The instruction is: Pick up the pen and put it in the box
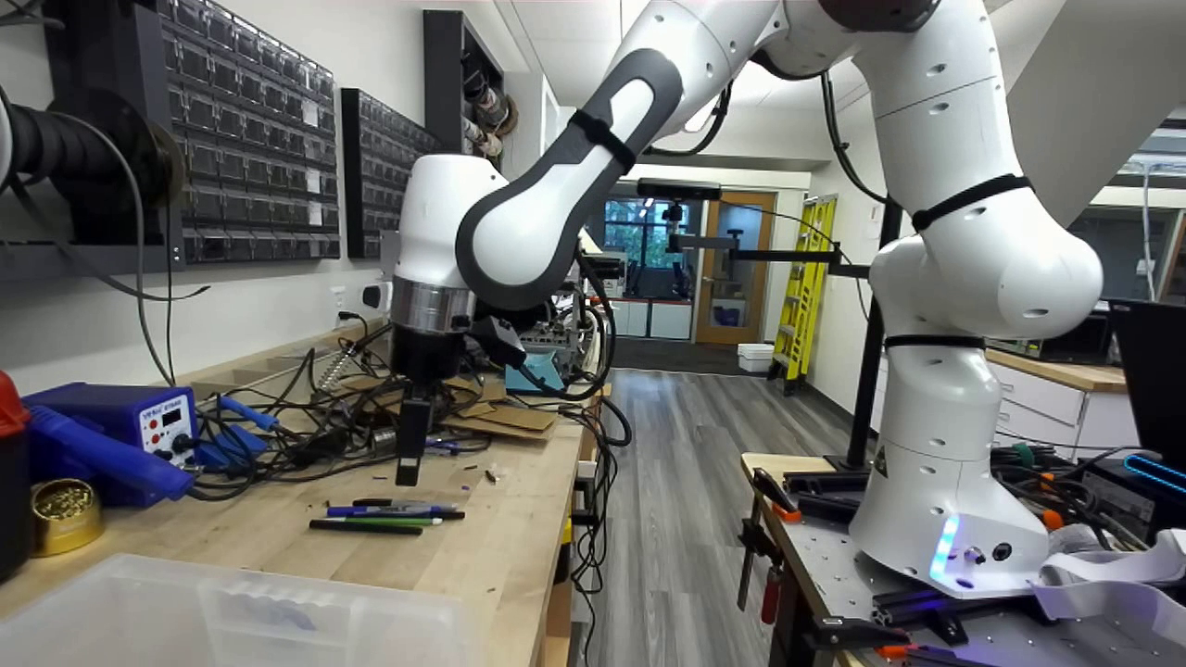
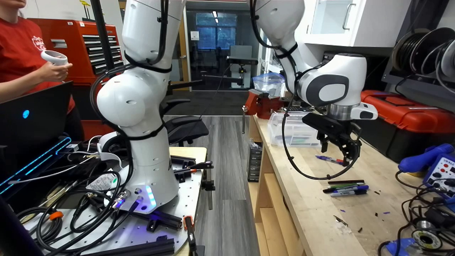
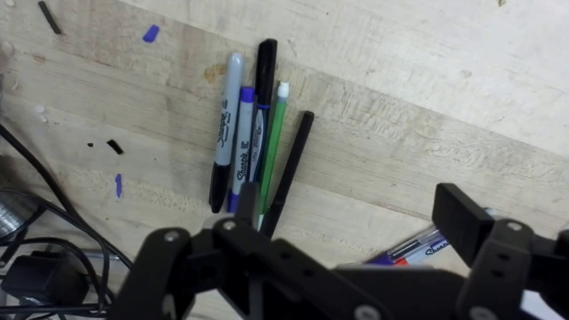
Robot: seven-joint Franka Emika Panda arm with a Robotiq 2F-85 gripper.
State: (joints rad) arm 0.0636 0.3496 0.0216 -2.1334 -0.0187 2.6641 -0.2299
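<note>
Slim, smooth pens [image 3: 261, 129] in black, grey, blue and green lie side by side on the scuffed, pale wooden table [image 3: 400, 133], the black jaws spread wide above it and the translucent, thick-rimmed plastic box [image 1: 306, 611] standing farther along.

Your site presents as a lab workshop: a blue soldering station [image 1: 119, 412] and red vise [image 2: 266, 106] on the wooden workbench [image 1: 491, 547], parts drawers [image 1: 250, 139] mounted above it.
</note>
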